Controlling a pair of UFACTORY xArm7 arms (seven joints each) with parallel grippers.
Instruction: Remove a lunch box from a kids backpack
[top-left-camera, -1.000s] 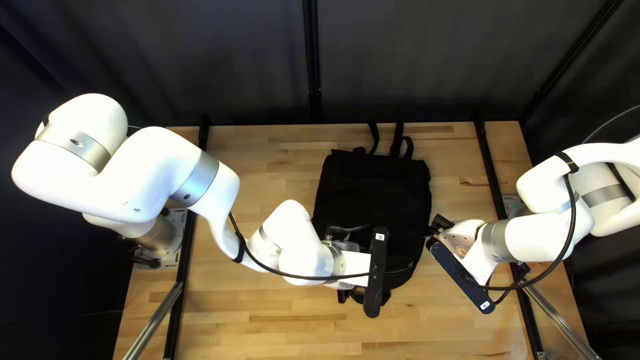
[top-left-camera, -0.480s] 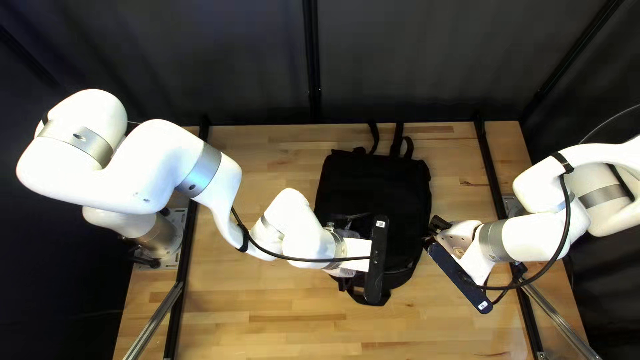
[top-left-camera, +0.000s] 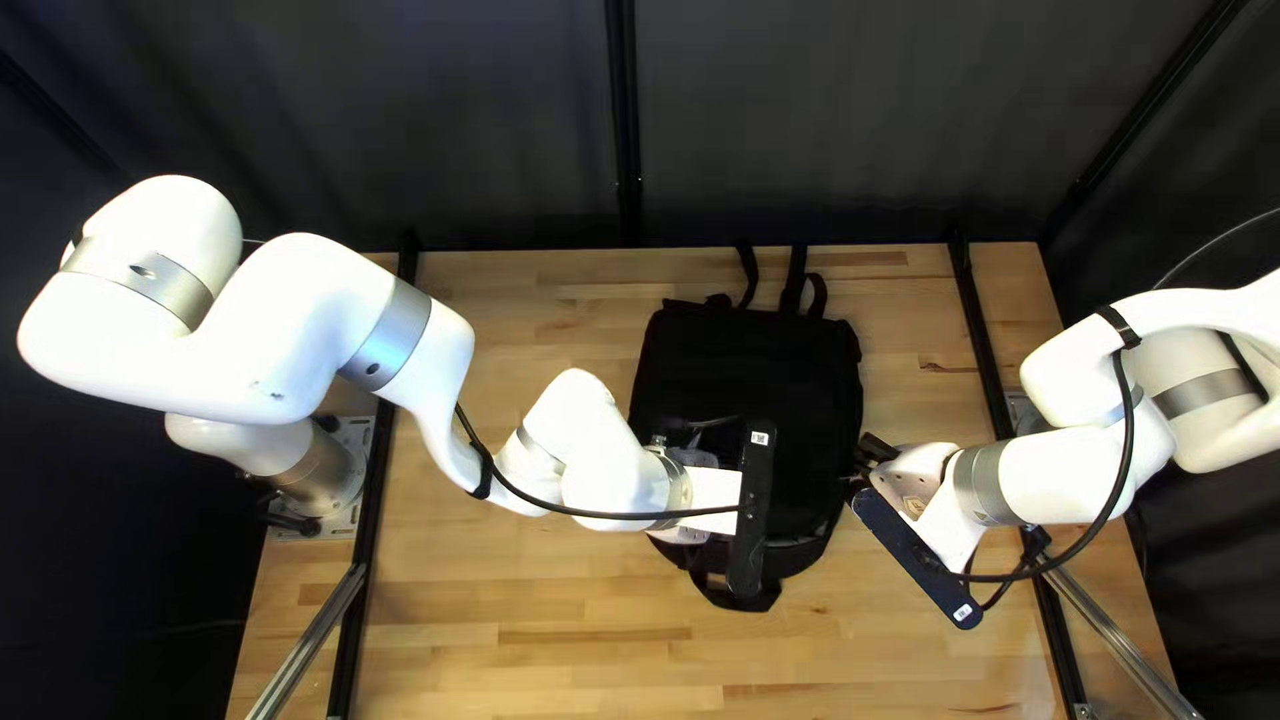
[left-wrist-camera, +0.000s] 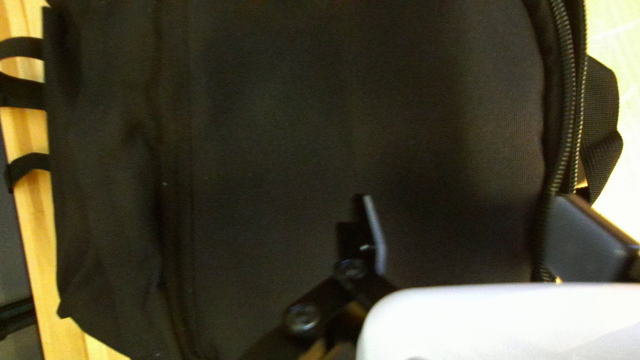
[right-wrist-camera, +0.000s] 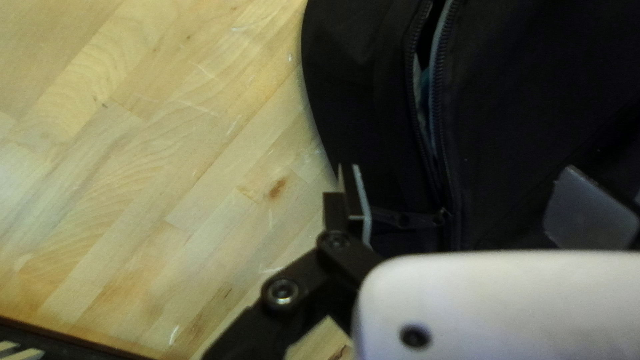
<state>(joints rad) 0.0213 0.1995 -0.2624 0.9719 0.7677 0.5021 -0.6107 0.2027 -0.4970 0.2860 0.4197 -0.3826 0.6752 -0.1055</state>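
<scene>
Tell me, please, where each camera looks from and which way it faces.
Top left view: above the table's near edge, slanting down at the backpack; left arm and right arm show.
Left wrist view: on the left arm, facing the backpack; open jaws show.
Right wrist view: on the right arm, facing the backpack's zipper; open jaws show.
All three share backpack and table.

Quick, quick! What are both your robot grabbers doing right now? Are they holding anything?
Left gripper: open, holding nothing, over the black backpack.
Right gripper: open, holding nothing, at the backpack's zipper.
</scene>
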